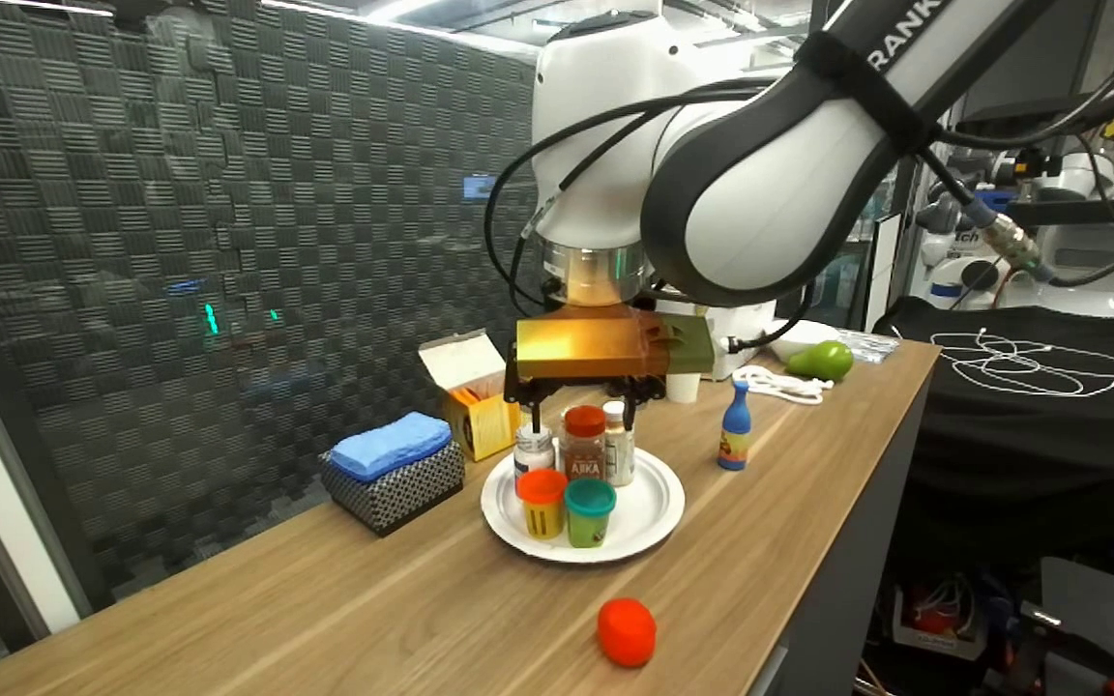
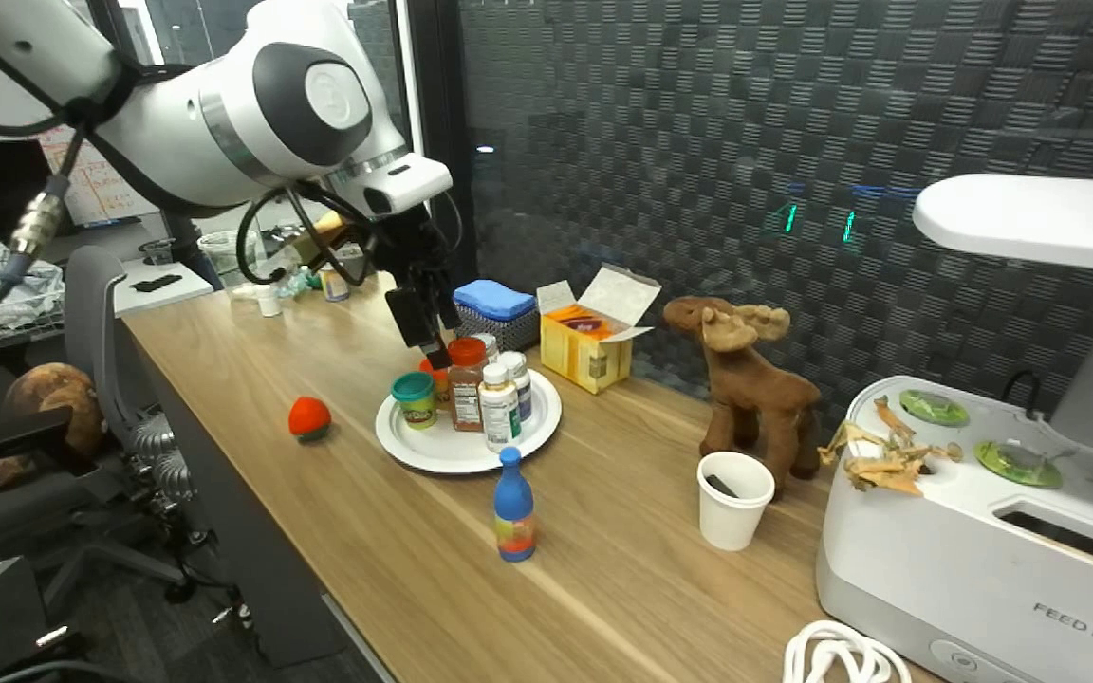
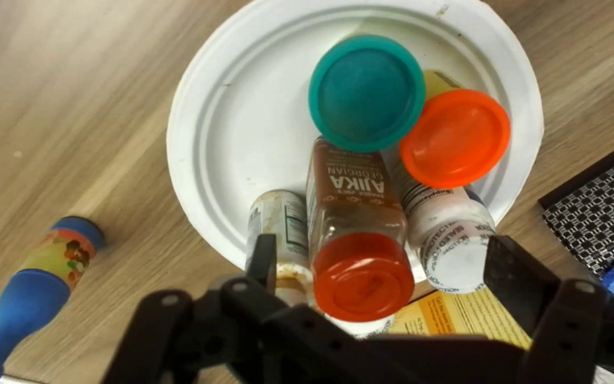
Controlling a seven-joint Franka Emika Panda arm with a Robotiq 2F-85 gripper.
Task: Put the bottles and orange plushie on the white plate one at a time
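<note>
In an exterior view, orange plushie [image 2: 309, 418] on tabletop [image 2: 603, 588], left of and apart from white plate [image 2: 428, 453]. Plate: bottles [image 2: 500, 413] clustered upright. Yellow box [image 2: 587, 360]: flaps up, orange packets [image 2: 577, 318] inside. White cup [image 2: 729, 524]: dark object [image 2: 720, 486] inside. Arm [image 2: 305, 114] angled down over plate; gripper [image 3: 380, 264] jaws wide apart, nothing gripped; red-capped bottle [image 3: 363, 277] between them, wrist view.

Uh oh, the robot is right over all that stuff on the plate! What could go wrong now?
The open jaws look close to the red-capped bottle and the white bottle beside it, so a sideways swing might tip one over.

The orange plushie is roundish and sits nearer the edge of the wooden counter than the white plate does, so a clumsy grab might roll it off.

Things stand bunched on the plate, so adding the plushie might bump the teal-lidded tub.
</note>
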